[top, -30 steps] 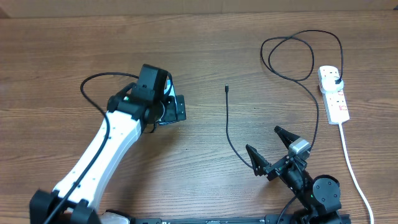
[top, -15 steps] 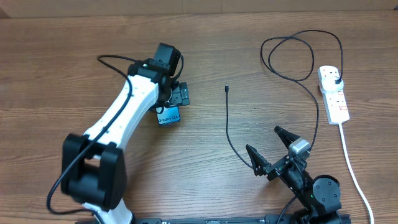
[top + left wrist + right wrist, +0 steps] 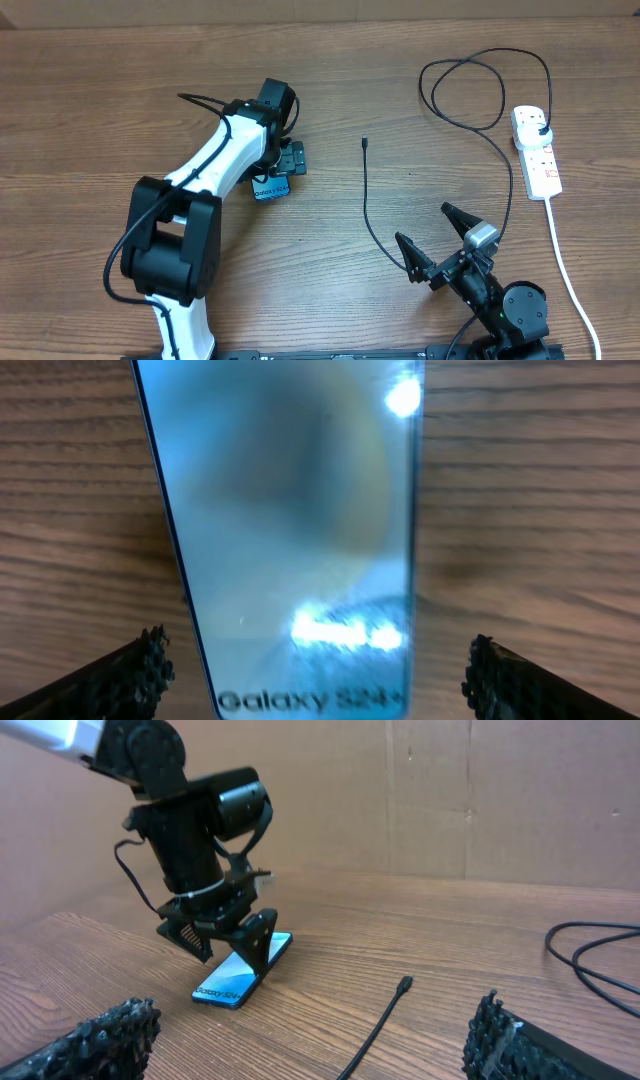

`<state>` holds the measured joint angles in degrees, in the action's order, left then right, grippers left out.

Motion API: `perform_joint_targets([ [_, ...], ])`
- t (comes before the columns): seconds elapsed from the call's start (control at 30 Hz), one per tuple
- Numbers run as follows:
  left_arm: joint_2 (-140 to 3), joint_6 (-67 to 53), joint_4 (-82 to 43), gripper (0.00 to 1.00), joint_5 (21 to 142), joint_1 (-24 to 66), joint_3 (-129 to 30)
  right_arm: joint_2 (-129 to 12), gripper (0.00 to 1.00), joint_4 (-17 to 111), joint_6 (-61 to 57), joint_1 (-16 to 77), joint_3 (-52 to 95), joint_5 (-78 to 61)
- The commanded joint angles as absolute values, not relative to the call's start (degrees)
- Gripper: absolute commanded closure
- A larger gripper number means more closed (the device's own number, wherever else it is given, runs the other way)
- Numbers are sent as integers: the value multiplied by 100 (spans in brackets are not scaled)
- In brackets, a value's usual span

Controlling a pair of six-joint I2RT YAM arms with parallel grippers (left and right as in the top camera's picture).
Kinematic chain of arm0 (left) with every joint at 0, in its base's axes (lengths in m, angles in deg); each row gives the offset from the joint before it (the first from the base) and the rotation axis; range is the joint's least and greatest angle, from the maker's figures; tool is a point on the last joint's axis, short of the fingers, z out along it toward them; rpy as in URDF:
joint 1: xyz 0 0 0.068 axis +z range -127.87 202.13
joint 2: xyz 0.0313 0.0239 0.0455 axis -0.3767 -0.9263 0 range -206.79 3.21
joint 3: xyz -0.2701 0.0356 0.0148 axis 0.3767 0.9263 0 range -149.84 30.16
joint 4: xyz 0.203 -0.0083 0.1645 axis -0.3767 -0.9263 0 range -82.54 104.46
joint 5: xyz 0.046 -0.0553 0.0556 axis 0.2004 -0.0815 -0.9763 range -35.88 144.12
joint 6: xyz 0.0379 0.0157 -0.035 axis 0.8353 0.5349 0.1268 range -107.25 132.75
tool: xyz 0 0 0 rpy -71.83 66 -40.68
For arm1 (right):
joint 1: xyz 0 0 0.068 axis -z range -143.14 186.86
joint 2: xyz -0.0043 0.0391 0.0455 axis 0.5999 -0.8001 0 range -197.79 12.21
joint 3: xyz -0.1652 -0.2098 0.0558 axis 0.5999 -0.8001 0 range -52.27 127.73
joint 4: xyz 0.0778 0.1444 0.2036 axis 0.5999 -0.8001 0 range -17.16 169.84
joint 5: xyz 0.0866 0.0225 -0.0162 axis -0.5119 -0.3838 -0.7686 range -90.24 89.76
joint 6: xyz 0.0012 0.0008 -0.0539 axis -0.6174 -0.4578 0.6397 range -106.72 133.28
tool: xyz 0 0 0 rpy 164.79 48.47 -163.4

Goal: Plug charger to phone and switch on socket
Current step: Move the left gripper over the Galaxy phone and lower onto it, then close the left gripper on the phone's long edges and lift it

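The phone (image 3: 269,188) lies flat on the wooden table, with a light blue screen and small text at its near end. It fills the left wrist view (image 3: 290,510) and shows in the right wrist view (image 3: 236,976). My left gripper (image 3: 283,160) is open just above the phone's near half, a finger on each side (image 3: 315,680). The charger's connector tip (image 3: 365,143) lies loose on the table (image 3: 404,986). Its black cable loops to a plug in the white socket (image 3: 540,160). My right gripper (image 3: 433,240) is open and empty at the front, over the cable (image 3: 310,1040).
The socket's thick white cord (image 3: 568,270) runs down the right side to the front edge. The charger cable makes a big loop (image 3: 470,90) at the back right. A brown cardboard wall (image 3: 480,790) stands behind the table.
My left arm has come down, bringing the gripper over the phone's near half; the phone's near end now shows. The right arm, cable and socket have not moved.
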<state>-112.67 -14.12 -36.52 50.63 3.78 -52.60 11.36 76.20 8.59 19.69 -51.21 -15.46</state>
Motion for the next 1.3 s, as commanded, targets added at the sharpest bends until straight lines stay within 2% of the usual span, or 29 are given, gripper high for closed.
perform_joint_targets([
  [0.0,-11477,-1297,-3615,0,5011,512,-5397,1204,0,7659,859,2011,-5182,-1576],
  [1.0,-11898,-1380,-3438,0,5262,555,-5389,1204,0,7659,859,2011,-5182,-1576],
  [1.1,-11898,-1434,-3444,2,5266,555,-5389,1204,0,7659,859,2011,-5182,-1579],
  [1.2,-11898,-1480,-3433,11,5266,555,-5389,1204,0,7659,859,2011,-5182,-1576],
  [1.27,-11898,-1520,-3433,12,5271,557,-5389,1204,0,7659,859,2011,-5182,-1576],
])
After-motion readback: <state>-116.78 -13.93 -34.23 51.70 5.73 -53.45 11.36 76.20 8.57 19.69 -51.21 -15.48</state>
